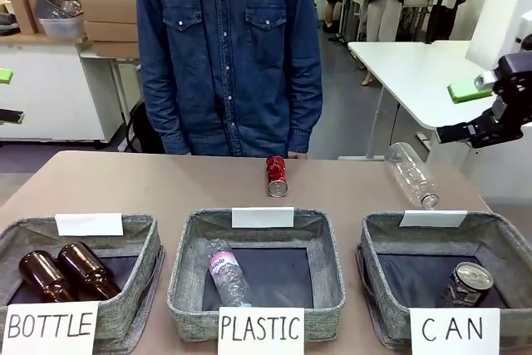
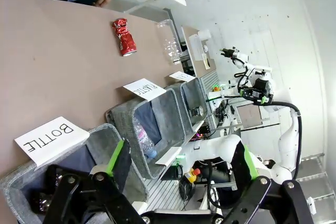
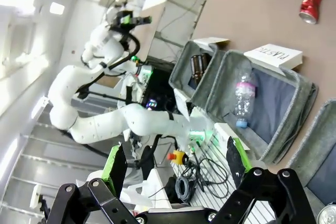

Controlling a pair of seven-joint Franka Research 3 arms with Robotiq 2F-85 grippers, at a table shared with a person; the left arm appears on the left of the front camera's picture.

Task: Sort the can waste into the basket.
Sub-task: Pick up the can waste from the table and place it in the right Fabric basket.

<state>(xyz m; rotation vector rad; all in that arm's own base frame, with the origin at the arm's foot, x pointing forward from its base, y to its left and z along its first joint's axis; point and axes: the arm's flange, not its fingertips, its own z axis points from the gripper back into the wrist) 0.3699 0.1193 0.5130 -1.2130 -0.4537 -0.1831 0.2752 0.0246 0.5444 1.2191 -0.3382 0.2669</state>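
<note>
Right up close we see our left pincer (image 2: pixel 184 153). Its two fingers stand wide apart with nothing between them. Our right pincer (image 3: pixel 176 153) is the same, wide apart and empty. Both hang high at the sides, and we think that is so the table (image 1: pixel 125 180) is free to reach down to.

The dark can (image 1: pixel 467 283) sits inside the CAN basket (image 1: pixel 490 222), so that one looks done. The red can (image 1: pixel 276 176) lies on its side at the far edge of the table, just in front of the person (image 1: pixel 229 56). It looks squashed. We guess it is the one left to pick up. Our right pincer is on the CAN basket's side, so it may be the handy one.

A clear bottle (image 1: pixel 411 174) lies on the table near the far side of the CAN basket, off to the right of the red can. It could get bumped on the way. The PLASTIC basket (image 1: pixel 191 247) and the BOTTLE basket (image 1: pixel 145 239), with its two brown bottles (image 1: pixel 62 272), are not for cans.
</note>
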